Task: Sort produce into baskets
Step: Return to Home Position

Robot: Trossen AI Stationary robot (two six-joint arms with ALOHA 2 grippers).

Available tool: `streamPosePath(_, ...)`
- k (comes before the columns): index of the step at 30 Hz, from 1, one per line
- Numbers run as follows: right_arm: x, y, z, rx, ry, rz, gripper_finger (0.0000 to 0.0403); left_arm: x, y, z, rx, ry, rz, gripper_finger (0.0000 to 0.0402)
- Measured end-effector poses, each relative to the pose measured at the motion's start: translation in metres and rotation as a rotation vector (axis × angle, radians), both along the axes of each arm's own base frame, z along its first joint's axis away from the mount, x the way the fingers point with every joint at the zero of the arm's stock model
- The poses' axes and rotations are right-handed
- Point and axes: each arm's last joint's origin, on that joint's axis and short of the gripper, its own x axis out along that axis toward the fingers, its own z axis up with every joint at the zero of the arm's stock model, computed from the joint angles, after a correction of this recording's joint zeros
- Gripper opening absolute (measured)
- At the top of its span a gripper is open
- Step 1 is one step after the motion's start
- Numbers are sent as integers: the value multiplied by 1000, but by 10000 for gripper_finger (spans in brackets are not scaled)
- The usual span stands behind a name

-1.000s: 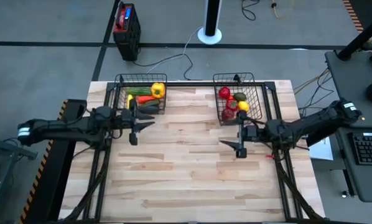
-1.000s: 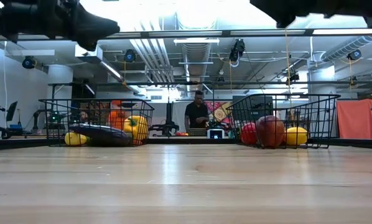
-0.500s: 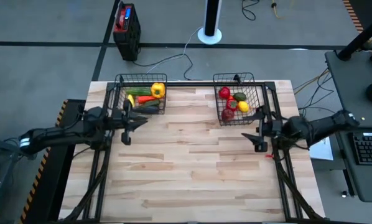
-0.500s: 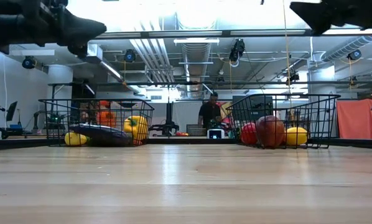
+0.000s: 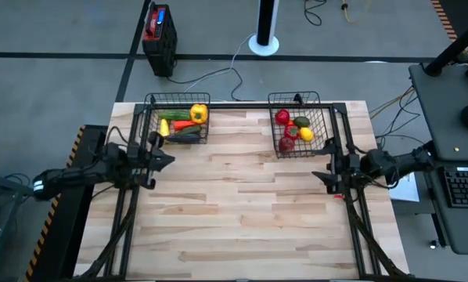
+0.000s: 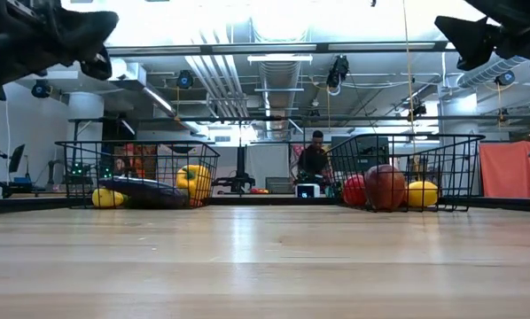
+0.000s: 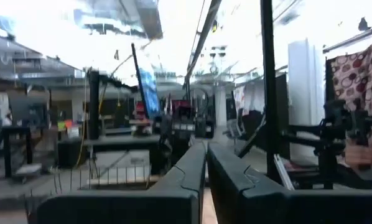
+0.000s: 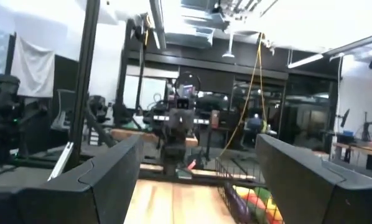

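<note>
Two black wire baskets stand at the table's far edge. The left basket holds a yellow pepper, a carrot, green cucumbers and a dark eggplant. The right basket holds red tomatoes, a lemon and a green piece. My left gripper is shut and empty, raised near the table's left edge, just nearer than the left basket. My right gripper is open and empty, raised near the right edge, nearer than the right basket.
The wooden tabletop between the arms is bare boards. A red-and-black box and a white post base stand on the floor beyond the table. A person stands in the room behind.
Both arms have drawn back from the middle of the table. My left gripper has gone toward the left edge and my right gripper toward the right edge, the latter sinking a little. The produce and baskets have stayed in place.
</note>
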Motion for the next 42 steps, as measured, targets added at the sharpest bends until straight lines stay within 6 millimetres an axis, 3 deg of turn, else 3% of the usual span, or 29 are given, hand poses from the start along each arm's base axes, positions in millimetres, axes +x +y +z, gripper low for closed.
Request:
streamPosePath(10, 3, 1, -9, -14, 92, 3, 304, -16, -4, 11, 38, -107, -2, 1)
streamPosePath(16, 2, 3, -9, -74, 91, 65, 304, -7, -2, -14, 17, 91, 26, 1)
streamPosePath(22, 5, 2, -21, -139, 211, 10, 304, -4, 5, -35, -72, 306, 215, 1)
streamPosePath(28, 7, 2, -26, -118, 276, 15, 304, -3, 11, -38, -173, 340, 405, 1)
streamPosePath(42, 8, 2, -27, -114, 289, 14, 304, 0, 12, -41, -178, 385, 419, 1)
